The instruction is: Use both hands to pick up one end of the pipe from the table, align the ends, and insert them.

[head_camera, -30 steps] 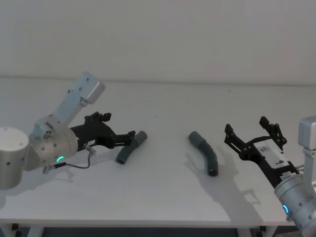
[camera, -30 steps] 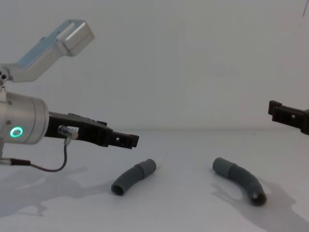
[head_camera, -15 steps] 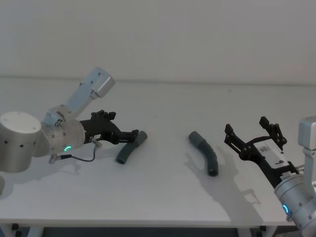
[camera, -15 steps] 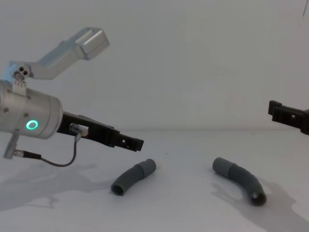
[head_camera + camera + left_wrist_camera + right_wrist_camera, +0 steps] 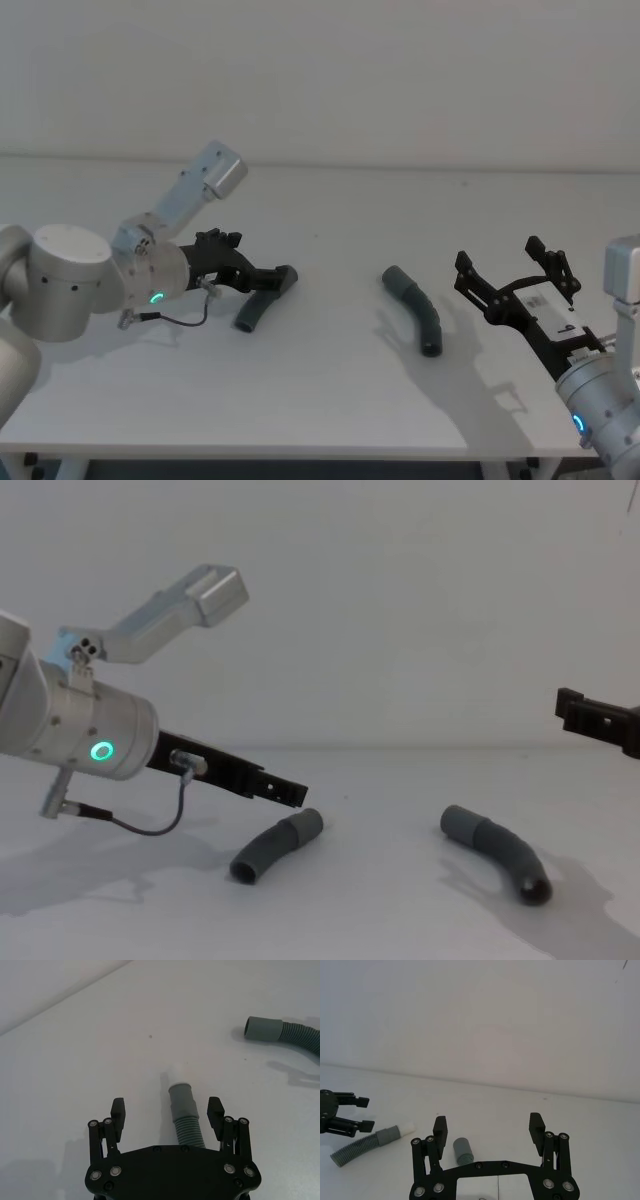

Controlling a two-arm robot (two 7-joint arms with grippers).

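Left end effector point(image 5: 166, 1106) astride pale-tipped pipe point(image 5: 182, 1100)

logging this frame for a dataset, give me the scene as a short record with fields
left gripper: open, just over the left piece near its spigot, a finger to each side, not gripping
right gripper: open, in the air, short of the right piece
left piece: lying on the table
right piece: lying on the table, apart from the left piece
joined: no
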